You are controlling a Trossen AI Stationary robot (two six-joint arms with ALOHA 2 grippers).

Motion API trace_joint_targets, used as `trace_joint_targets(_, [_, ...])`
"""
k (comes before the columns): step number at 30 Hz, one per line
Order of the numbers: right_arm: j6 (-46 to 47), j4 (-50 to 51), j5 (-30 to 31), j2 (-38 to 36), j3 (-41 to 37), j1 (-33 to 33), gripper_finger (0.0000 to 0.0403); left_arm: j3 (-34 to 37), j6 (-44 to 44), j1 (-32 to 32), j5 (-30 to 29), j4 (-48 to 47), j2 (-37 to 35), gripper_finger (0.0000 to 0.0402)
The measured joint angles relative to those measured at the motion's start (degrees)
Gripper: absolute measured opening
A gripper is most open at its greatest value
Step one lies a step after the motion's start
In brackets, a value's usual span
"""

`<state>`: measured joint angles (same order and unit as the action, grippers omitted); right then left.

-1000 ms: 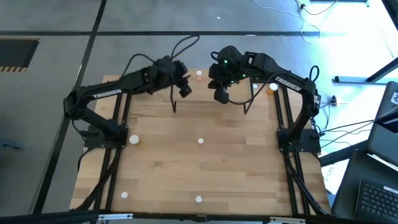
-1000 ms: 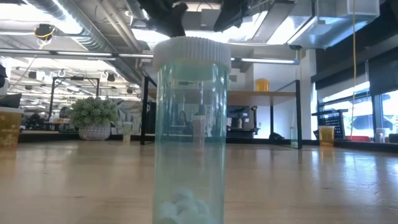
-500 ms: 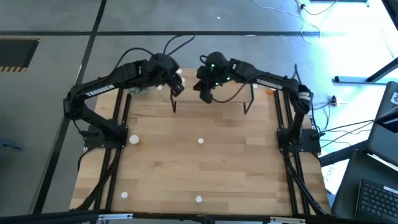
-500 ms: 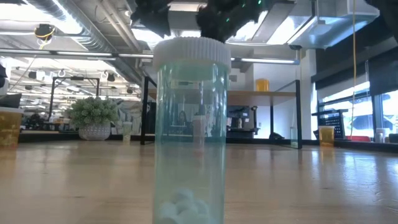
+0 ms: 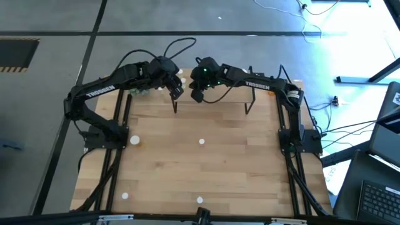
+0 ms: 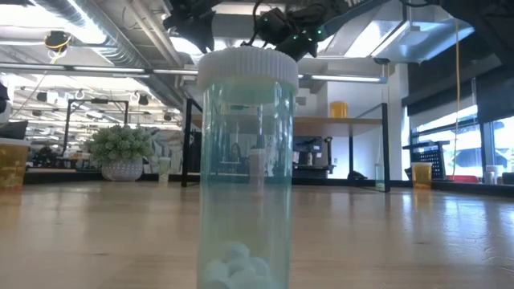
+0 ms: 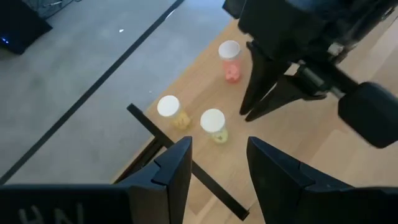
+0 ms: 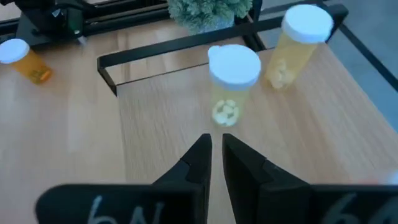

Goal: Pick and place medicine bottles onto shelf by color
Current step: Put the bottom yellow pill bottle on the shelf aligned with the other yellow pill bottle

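Note:
Two yellowish medicine bottles [image 8: 227,81] [image 8: 298,43] with white caps stand upright on the shelf [image 8: 155,124] near its left end. A pink one [image 7: 230,59] stands farther along it. My right gripper [image 8: 214,155] hangs shut just above the shelf board and points at the nearer yellowish bottle without touching it. My left gripper [image 7: 217,168] is open and empty, above the shelf's left edge and facing the same bottles. In the high view the two grippers [image 5: 177,89] [image 5: 197,94] are close together at the table's far edge.
More capped bottles stand loose on the table [image 5: 134,140] [image 5: 201,141] [image 5: 125,195]. A tall greenish one [image 6: 245,160] fills the low view near the front edge. A green plant ball [image 5: 140,92] and an orange bottle [image 8: 25,59] sit left of the shelf.
My right gripper has come down and moved toward the table's left edge, along the shelf toward my left gripper and the yellowish bottles, staying shut. My left gripper has shifted slightly toward the far-left corner and tipped, staying open. No bottle has moved.

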<state>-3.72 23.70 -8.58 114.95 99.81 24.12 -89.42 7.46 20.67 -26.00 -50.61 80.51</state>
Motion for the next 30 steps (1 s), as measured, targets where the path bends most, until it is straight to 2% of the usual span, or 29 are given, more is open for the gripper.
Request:
trace_joint_targets(8, [-1.15,-1.92,4.41,0.47,0.07,-0.02,0.0042,0.01,-0.02,0.02,-0.04,0.05,0.0,0.0149])
trace_joint_targets(30, [-0.73,-3.42,4.43,4.62,0.09,-0.35,0.0042,0.02,-0.04,0.04,-0.13,0.11,0.02,0.0149])
